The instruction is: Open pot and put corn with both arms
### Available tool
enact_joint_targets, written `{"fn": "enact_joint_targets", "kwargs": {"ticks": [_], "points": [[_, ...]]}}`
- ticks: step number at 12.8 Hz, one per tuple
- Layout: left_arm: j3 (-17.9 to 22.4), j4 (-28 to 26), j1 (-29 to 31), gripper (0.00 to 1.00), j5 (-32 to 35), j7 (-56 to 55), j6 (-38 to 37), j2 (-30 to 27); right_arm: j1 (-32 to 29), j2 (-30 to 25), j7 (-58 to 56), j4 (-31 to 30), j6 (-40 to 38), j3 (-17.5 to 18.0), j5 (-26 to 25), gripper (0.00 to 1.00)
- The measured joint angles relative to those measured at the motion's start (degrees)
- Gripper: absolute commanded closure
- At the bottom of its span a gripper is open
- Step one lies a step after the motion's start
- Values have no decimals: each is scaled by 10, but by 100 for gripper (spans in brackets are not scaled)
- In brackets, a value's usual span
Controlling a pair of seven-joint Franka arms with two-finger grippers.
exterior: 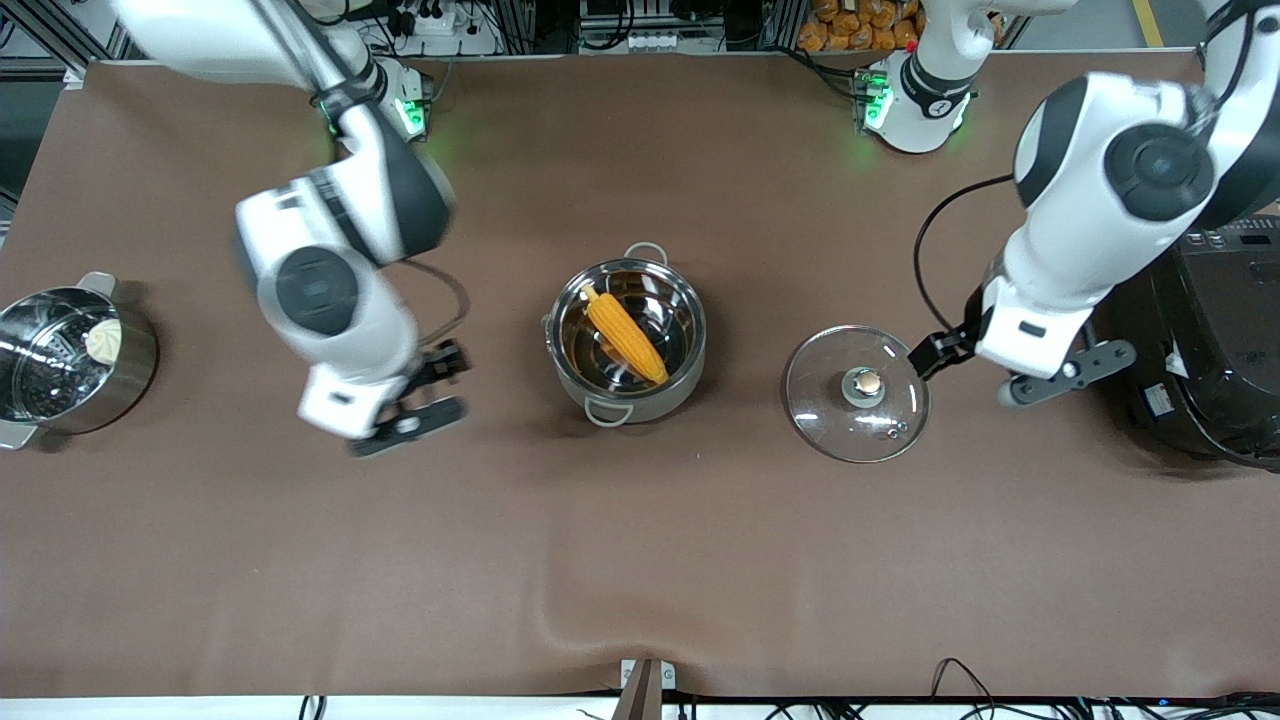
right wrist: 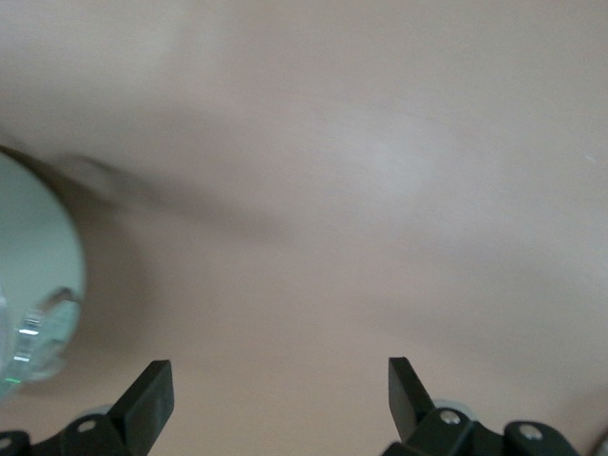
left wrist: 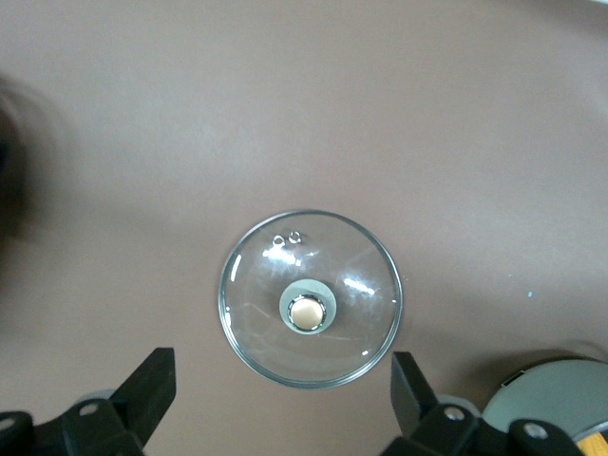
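The steel pot [exterior: 625, 340] stands open in the middle of the table, and its rim shows in the left wrist view [left wrist: 549, 407]. The yellow corn [exterior: 625, 322] lies inside it. The glass lid [exterior: 857, 393] lies flat on the table beside the pot, toward the left arm's end, knob up; it also shows in the left wrist view [left wrist: 310, 298]. My left gripper [exterior: 1012, 388] [left wrist: 282, 366] is open and empty, over the table between the lid and the black cooker. My right gripper [exterior: 372, 440] [right wrist: 280, 375] is open and empty, over bare table between the pot and the steamer pot.
A steel pot with a perforated insert and a white bun [exterior: 70, 360] stands at the right arm's end. A big black cooker [exterior: 1200, 340] stands at the left arm's end. The brown table cover [exterior: 640, 560] is bare nearer the front camera.
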Motion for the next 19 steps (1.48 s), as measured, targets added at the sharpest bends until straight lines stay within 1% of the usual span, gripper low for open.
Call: {"fn": "enact_joint_targets", "kwargs": {"ticks": [2,4,7,10,11,12,14,16,19], "points": [[1,3,18,0,1,31,-5,-27,-42,-33,-14,-29,0,0,24,0],[1,4,36,0,1,69,-23,-58,-65,-80,-15,-51,0,-7,36,0],[1,4,42,0,1,109,-44,-80,-66,-159,-15,-68,-10,-57,51,0],[0,3,55,0,-7,137,-59,-82,-65,-220,-55,-80,-53,-109,85,0],[-4,3,63,0,-14,145,-61,-82,-63,-233,-80,-83,-64,-129,93,0],[-17,3,77,0,-17,150,-63,-82,-62,-245,-101,-85,-77,-152,104,0],[-57,8,116,0,-17,152,-74,-82,-61,-267,-119,-86,-104,-186,121,0],[-71,12,129,0,-17,159,-80,-82,-61,-288,-120,-87,-117,-201,131,0],[-71,16,132,0,-17,180,-83,-82,-65,-298,-104,-90,-126,-215,152,0]]}}
